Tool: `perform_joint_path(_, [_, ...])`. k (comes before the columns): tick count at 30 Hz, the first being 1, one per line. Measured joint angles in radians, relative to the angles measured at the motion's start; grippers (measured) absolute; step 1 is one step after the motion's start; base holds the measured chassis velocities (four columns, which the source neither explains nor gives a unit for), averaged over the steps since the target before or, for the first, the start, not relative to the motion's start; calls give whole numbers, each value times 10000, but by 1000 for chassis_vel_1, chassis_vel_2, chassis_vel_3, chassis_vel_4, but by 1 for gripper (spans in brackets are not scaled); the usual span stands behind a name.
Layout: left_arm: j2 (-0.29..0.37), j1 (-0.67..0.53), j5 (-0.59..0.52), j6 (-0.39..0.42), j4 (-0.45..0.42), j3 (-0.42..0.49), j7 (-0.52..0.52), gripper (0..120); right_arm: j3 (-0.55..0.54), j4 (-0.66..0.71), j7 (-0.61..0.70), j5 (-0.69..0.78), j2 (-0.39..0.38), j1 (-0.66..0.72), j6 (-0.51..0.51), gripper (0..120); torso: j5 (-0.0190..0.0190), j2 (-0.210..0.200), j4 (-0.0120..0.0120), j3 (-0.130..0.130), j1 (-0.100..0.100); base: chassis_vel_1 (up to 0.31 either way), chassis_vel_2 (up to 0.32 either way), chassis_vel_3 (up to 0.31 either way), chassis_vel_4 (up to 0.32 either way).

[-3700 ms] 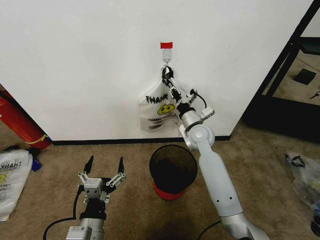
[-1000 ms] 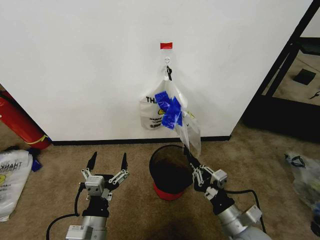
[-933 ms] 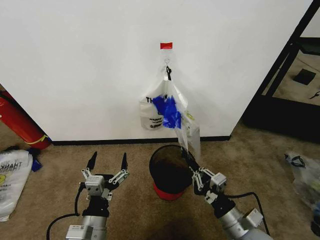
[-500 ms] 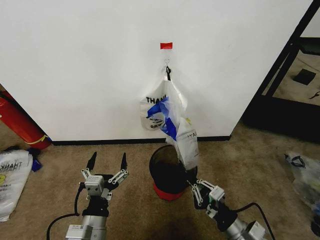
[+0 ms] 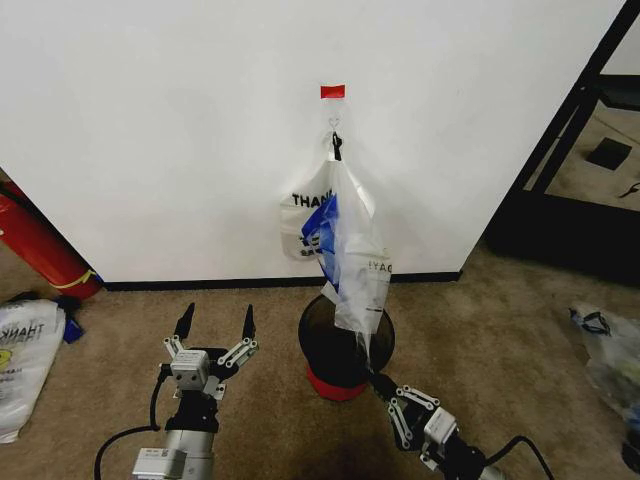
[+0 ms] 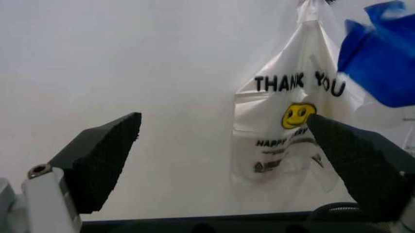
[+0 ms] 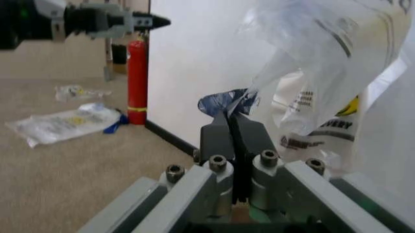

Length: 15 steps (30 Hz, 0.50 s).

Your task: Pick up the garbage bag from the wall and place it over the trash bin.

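The garbage bag (image 5: 358,265), clear with a blue panel, hangs from the hook (image 5: 334,125) on the white wall (image 5: 150,130) and stretches down over the black mesh trash bin (image 5: 312,325). My right gripper (image 5: 378,384) is low, just in front of the bin, shut on the bag's lower end. In the right wrist view its fingers (image 7: 246,133) pinch the thin plastic (image 7: 324,53). An opaque white "THANK YOU" bag (image 5: 303,225) stays on the wall behind. My left gripper (image 5: 214,332) is open on the bin's left, facing that wall bag (image 6: 285,131).
A red tape patch (image 5: 333,91) marks the wall above the hook. A red fire extinguisher (image 5: 35,245) leans at the far left, with a white bag (image 5: 25,350) on the carpet beside it. Another bag (image 5: 605,350) and a black frame (image 5: 570,130) are on the right.
My right gripper has come down from the hook and back toward me with the bag's end, drawing the bag down over the bin. The left arm has not moved.
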Motion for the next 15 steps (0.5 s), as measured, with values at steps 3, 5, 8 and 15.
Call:
perform_joint_path(3, [4,-30,-1,24,9,0,2,100,44,-234,-124,-244,12,35,302,0,0,0,0,0,0,0,0,0,0])
perform_joint_path(5, [4,-41,-3,35,11,0,2,100,68,-339,-189,-358,21,39,461,0,0,0,0,0,0,0,0,0,0])
perform_joint_path(8, [6,-42,-4,42,14,0,2,100,97,-405,-266,-495,25,35,579,0,0,0,0,0,0,0,0,0,0])
perform_joint_path(15, [7,-36,-4,52,22,-4,4,100,108,-521,-482,-756,44,-42,1022,0,0,0,0,0,0,0,0,0,0])
